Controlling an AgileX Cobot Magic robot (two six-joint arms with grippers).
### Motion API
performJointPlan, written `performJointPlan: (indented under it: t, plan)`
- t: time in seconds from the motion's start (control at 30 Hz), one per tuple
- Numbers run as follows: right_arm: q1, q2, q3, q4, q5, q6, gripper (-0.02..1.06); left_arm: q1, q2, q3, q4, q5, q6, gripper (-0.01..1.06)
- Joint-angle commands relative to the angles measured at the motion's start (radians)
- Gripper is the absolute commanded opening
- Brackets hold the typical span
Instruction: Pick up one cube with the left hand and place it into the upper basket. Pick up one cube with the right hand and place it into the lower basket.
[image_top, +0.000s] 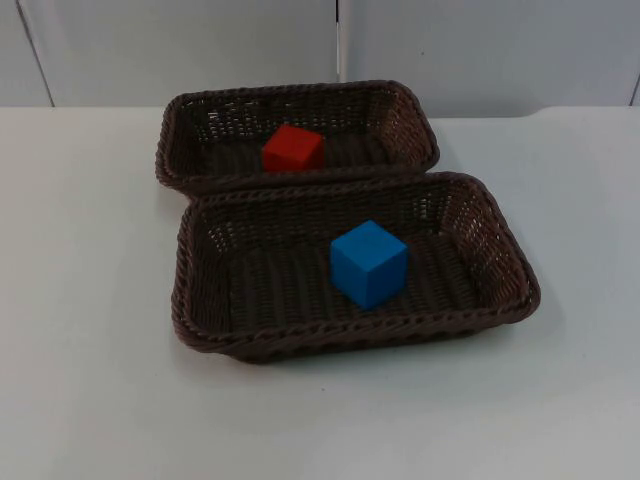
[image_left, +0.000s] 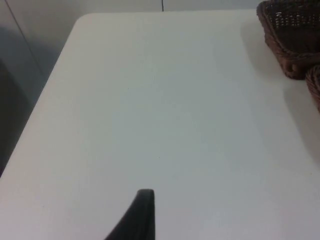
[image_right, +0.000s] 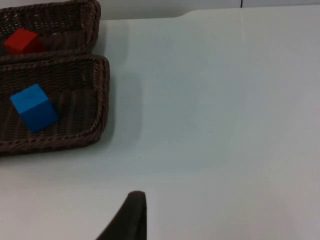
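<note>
Two dark brown wicker baskets stand one behind the other on the white table. A red cube (image_top: 293, 148) rests on the floor of the upper basket (image_top: 290, 90). In the lower basket (image_top: 350, 340) a blue cube (image_top: 369, 263) sits right of the middle. My left gripper (image_left: 142, 212) hangs over bare table to the left of the baskets, and the upper basket's corner (image_left: 292, 35) is off to its side. My right gripper (image_right: 131, 215) hovers over bare table to the right of the baskets, with the blue cube (image_right: 34, 107) and the red cube (image_right: 22, 41) off to its left. Both arms wait away from the baskets.
The grey partition wall (image_top: 200, 50) closes the table at the back. The table's rounded left corner and edge (image_left: 75, 30) lie beyond my left gripper. White table top (image_top: 100, 400) spreads in front of and beside the baskets.
</note>
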Motion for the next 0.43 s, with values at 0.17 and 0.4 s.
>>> performJointPlan:
  t: [0.17, 0.4]
  plan:
    - [-0.007, -0.005, 0.003, 0.004, -0.007, 0.000, 1.05, 0.005, -0.003, 0.006, -0.006, 0.003, 0.000, 0.99]
    - [-0.007, -0.005, 0.003, 0.004, -0.007, 0.000, 1.05, 0.005, -0.003, 0.006, -0.006, 0.003, 0.014, 0.99]
